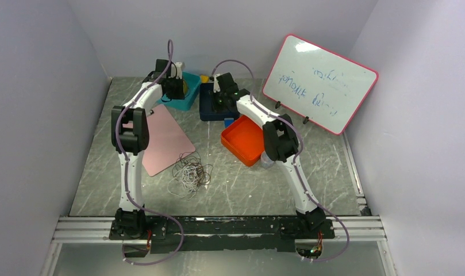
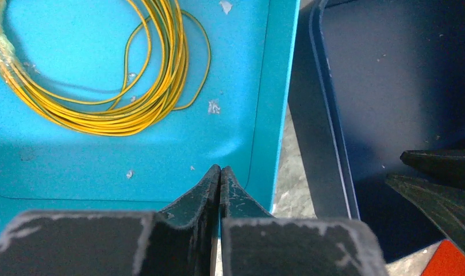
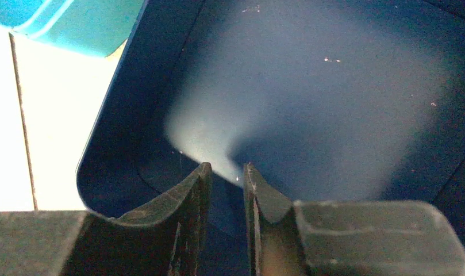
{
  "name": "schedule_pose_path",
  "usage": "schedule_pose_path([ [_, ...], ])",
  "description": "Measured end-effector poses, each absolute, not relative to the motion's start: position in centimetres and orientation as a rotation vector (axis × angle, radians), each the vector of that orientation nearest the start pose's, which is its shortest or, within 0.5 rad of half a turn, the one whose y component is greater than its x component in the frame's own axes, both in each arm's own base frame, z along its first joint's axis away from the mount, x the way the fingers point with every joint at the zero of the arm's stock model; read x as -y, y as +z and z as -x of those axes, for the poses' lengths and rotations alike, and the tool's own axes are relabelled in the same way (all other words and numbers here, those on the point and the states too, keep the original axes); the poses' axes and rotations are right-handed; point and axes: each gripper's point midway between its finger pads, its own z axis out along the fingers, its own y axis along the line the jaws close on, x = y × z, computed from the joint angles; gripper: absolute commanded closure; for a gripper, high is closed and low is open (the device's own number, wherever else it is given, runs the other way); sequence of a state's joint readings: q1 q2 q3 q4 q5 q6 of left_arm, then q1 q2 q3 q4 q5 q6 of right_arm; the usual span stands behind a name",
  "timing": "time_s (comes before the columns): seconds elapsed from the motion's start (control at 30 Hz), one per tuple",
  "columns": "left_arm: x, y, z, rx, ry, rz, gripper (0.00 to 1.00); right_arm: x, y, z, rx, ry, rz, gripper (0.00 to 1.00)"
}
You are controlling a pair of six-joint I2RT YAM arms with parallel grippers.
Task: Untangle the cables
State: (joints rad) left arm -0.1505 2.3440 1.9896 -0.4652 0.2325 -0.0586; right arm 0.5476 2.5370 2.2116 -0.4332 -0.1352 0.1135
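Observation:
The cables (image 1: 189, 172) lie as one tangled bunch of thin white and dark brown-red loops on the table, near the front corner of a pink mat (image 1: 164, 138). Neither gripper is near them. My left gripper (image 1: 175, 95) hangs over the teal bin (image 1: 187, 103) at the back; in the left wrist view it (image 2: 220, 170) is shut and empty above the bin's near right corner. My right gripper (image 1: 221, 103) is over the dark blue bin (image 1: 207, 112); in the right wrist view it (image 3: 227, 169) is open a narrow gap and empty. The cables do not show in either wrist view.
A coil of yellow wire (image 2: 132, 75) lies in the teal bin (image 2: 264, 86). The dark blue bin (image 2: 402, 86) stands right beside it, and an orange tray (image 1: 244, 141) lies in front of that. A whiteboard (image 1: 319, 83) leans at the back right. Walls enclose the table.

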Motion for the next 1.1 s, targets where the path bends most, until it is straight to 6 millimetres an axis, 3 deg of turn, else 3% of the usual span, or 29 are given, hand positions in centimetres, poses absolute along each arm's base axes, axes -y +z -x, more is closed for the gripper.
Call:
schedule_pose_path([
  [0.3,13.7,5.3,-56.9,-2.415,-0.360,-0.286,0.93,-36.0,2.5,-51.2,-2.348,0.527,0.626,0.70],
  [0.47,14.4,4.7,-55.1,-2.434,-0.360,-0.331,0.93,-36.0,2.6,-50.0,-2.368,0.552,0.645,0.70],
  [0.77,14.1,3.6,-49.6,-2.516,-0.370,-0.342,0.93,-35.7,3.4,-47.3,-2.400,0.589,0.674,0.71],
  [0.97,16.6,2.7,-45.5,-2.566,-0.404,-0.390,0.93,-36.2,4.2,-45.1,-2.405,0.628,0.691,0.70],
  [1.1,18.2,1.9,-43.2,-2.594,-0.429,-0.413,0.93,-36.9,4.0,-42.6,-2.412,0.642,0.722,0.70],
])
